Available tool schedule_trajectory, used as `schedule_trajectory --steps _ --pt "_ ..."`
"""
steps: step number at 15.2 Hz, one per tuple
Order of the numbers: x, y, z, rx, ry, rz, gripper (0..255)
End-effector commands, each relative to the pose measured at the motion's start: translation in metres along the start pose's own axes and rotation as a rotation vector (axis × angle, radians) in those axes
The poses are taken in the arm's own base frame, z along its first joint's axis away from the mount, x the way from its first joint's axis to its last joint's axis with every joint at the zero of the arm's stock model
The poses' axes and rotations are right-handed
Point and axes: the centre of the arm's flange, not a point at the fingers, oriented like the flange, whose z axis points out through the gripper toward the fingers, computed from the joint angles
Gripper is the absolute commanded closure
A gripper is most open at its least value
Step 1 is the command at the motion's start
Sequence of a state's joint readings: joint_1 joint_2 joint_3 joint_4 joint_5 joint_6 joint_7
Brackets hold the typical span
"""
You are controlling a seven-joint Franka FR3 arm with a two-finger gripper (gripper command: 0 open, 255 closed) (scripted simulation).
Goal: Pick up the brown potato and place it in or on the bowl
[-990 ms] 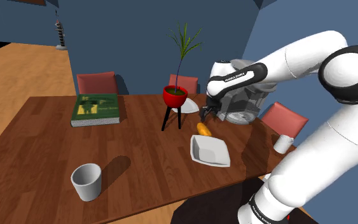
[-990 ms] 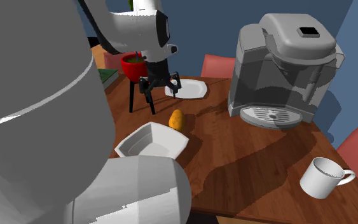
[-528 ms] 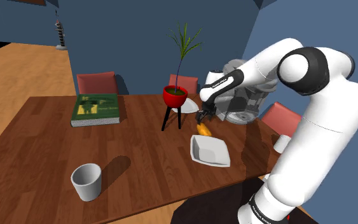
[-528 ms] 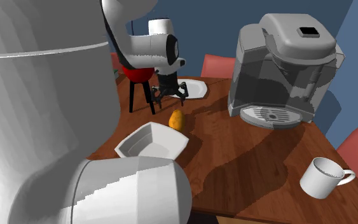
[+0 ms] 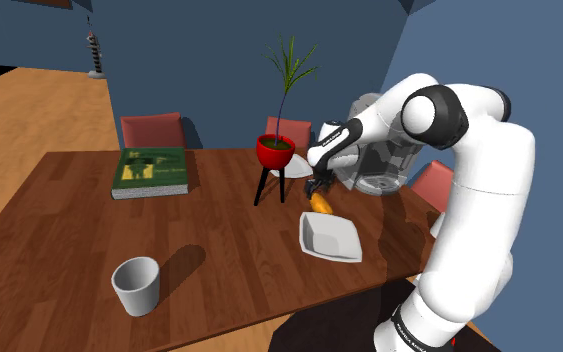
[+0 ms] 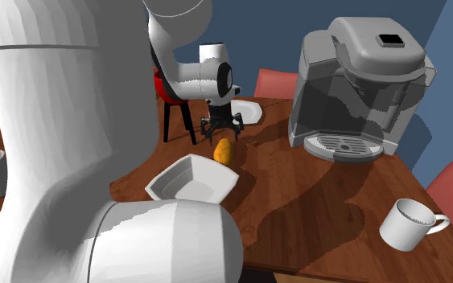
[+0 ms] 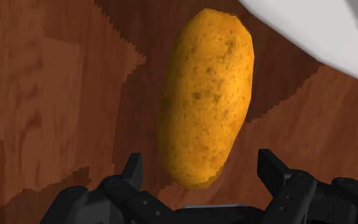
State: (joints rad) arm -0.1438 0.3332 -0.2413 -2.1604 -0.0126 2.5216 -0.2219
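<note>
Looming over the near left of the second exterior view, the white arm hides part of the wooden table (image 6: 317, 201) and the near rim of the white bowl (image 6: 191, 178). Just beyond the bowl, the orange-brown potato (image 6: 224, 150) lies on the table. The gripper (image 6: 221, 131) hangs directly over it, fingers spread wide. In the wrist view they flank the potato's end with a gap on each side, gripping nothing. Farther right in the shoulder view, the forearm covers much of the grey coffee machine (image 5: 381, 172).
</note>
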Motion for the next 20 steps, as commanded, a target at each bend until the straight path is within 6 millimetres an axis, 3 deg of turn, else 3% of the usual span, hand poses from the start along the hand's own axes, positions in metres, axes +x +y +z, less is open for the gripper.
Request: schedule_trajectory --steps 1,3,11,12,20 --pt "0.0 0.0 0.011 0.0 0.001 0.0 0" --pt "0.0 0.0 0.025 0.0 0.001 0.0 0" --pt "0.0 0.0 0.025 0.0 0.0 0.0 0" --pt "0.0 0.0 0.025 0.0 0.0 0.0 255" --pt "0.0 0.0 0.024 0.0 0.0 0.0 255"
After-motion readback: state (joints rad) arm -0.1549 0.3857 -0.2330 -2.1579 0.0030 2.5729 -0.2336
